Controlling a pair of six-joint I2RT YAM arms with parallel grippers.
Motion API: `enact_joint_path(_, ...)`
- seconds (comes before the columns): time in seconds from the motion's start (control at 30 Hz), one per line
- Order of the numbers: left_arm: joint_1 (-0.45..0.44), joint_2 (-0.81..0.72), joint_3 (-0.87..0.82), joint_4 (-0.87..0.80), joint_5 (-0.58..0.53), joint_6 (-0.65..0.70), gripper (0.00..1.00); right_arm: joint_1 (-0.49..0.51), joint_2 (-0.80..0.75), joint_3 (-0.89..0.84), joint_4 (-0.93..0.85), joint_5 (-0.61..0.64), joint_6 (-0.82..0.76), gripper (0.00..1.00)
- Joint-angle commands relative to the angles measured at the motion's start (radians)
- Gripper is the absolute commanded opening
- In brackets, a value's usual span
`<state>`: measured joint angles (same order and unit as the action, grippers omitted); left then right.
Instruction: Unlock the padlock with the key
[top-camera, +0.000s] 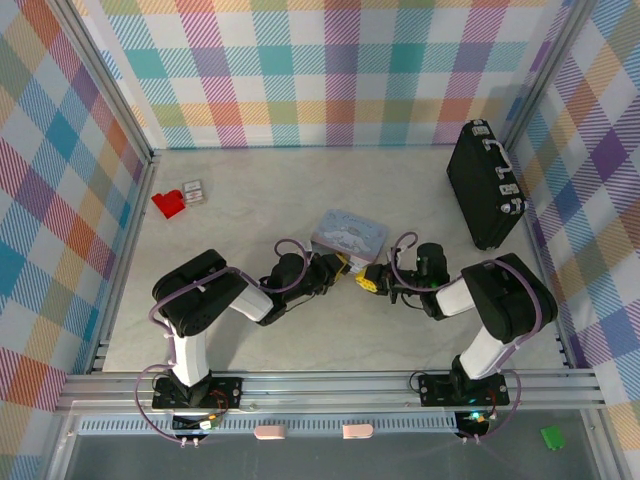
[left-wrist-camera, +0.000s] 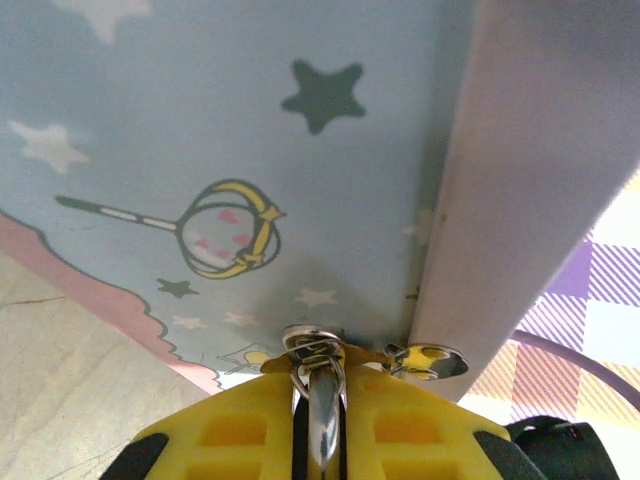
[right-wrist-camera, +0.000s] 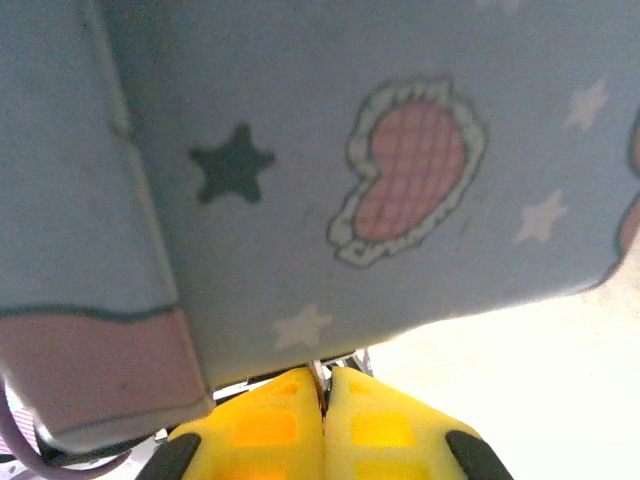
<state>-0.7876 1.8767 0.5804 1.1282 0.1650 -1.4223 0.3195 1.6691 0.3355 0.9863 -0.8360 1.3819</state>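
- The left claw (left-wrist-camera: 320, 392) is nearly closed: its yellow fingers (left-wrist-camera: 230, 430) pinch a rounded, bright piece of metal, which I take for the padlock (left-wrist-camera: 322, 420). A split ring (left-wrist-camera: 308, 340) sits just past the fingertips.
- Gripping the padlock helps keep it still for the key's turn.
- The right claw (right-wrist-camera: 325, 380) is fully closed, pad against pad. A scrap of metal (right-wrist-camera: 338, 360) shows at its tips, but I cannot tell whether it is pinched or merely touched.
- In the top view the two claws face each other, tips close together, at the near edge of the pastel cartoon tin (left-wrist-camera: 200, 150). This looks like one claw steadying the work while the other works the key.
- The padlock's body cannot be made out for certain at the yellow fingers. By my reading it hangs at the tin's near rim in the left claw, near the small metal tab (left-wrist-camera: 432, 358) beside the ring.
- The tin's wall stands right in front of both claws, so there is no room forward. Any pull must come back toward the bases, and a turn has to stay tight.
- To either side the counter (top-camera: 250, 200) lies open.
- The black briefcase (top-camera: 485, 185) at the far right and the red plastic piece (top-camera: 168, 204) at the far left stand well apart from the work.
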Motion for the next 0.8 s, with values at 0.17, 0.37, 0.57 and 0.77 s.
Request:
enact_joint_path(0.17, -0.074, -0.008, 0.046, 0.083, 0.123, -0.017, 0.00, -0.006, 0.012, 0.037, 0.075, 0.049, 0.003, 0.00)
enact_joint_path(0.37, -0.081, -0.001, 0.067, 0.081, 0.116, -0.018, 0.00, 0.030, -0.044, 0.043, 0.015, 0.071, -0.016, 0.00)
enact_joint_path(0.57, -0.096, 0.001, 0.093, 0.071, 0.115, -0.017, 0.00, 0.050, -0.029, 0.050, 0.055, 0.079, 0.009, 0.00)
enact_joint_path(0.77, -0.105, -0.005, 0.090, 0.058, 0.113, -0.015, 0.00, 0.050, -0.033, 0.056, 0.061, 0.082, 0.011, 0.00)
